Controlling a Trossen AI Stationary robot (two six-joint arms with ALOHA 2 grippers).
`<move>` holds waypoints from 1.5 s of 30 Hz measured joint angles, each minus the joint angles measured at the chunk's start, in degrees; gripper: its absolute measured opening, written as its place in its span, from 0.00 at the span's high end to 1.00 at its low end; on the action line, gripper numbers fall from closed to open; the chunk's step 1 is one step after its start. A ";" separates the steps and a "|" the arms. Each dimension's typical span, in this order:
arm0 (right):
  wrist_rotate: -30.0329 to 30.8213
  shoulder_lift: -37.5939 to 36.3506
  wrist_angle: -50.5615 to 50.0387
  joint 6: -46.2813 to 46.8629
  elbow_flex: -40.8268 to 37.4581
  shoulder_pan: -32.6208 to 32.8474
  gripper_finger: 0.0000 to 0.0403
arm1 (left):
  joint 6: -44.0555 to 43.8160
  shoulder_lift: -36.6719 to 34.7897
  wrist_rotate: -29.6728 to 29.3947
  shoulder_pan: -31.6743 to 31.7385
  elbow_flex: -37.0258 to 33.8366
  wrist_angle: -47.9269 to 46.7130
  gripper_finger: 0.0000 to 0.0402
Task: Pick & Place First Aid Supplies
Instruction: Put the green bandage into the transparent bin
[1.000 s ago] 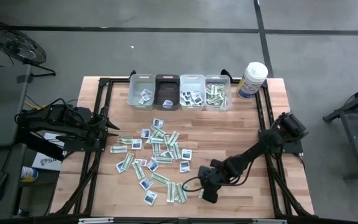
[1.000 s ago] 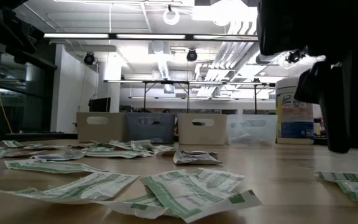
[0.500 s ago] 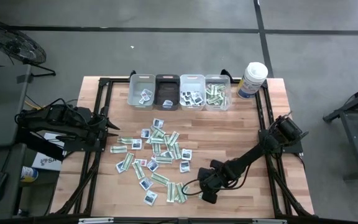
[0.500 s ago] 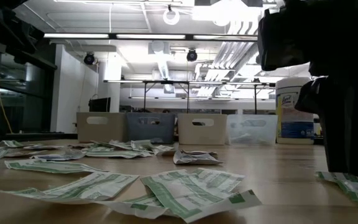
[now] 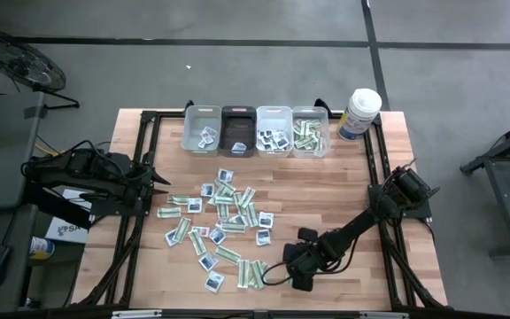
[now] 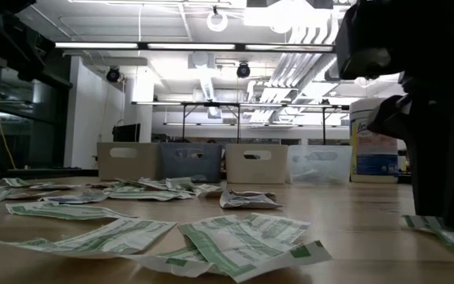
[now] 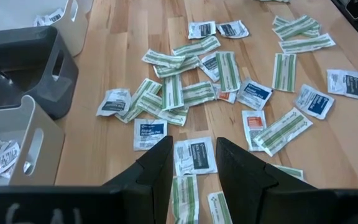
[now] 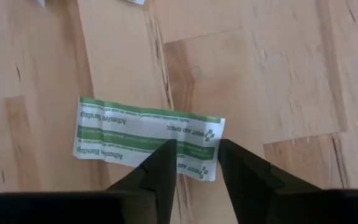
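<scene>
The right gripper (image 5: 297, 280) has been lowered over a green-and-white strip (image 8: 146, 137), fingers (image 8: 164, 167) parted astride it; the left gripper (image 7: 191, 163) is held apart.

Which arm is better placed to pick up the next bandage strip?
The right. The right gripper is low over the table with its open fingers straddling one end of a green-and-white bandage strip. The left gripper waits at the table's left edge, above the pile, near no single packet.
</scene>
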 joint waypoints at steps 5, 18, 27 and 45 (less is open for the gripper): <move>0.38 0.02 -1.08 -0.42 0.00 -0.13 0.78 | -0.04 0.00 -0.02 -0.02 0.00 -0.35 0.70; -0.72 0.06 -0.63 1.13 0.41 -0.31 0.98 | -0.26 0.00 -0.07 -0.01 0.00 -0.35 0.70; -0.54 1.26 -4.33 -1.53 5.41 -0.35 1.00 | -0.26 0.00 -0.07 -0.01 0.00 -0.32 0.70; 0.13 1.71 -16.97 -3.20 19.45 -2.08 1.00 | -0.28 0.00 0.22 -0.02 0.00 -0.30 0.70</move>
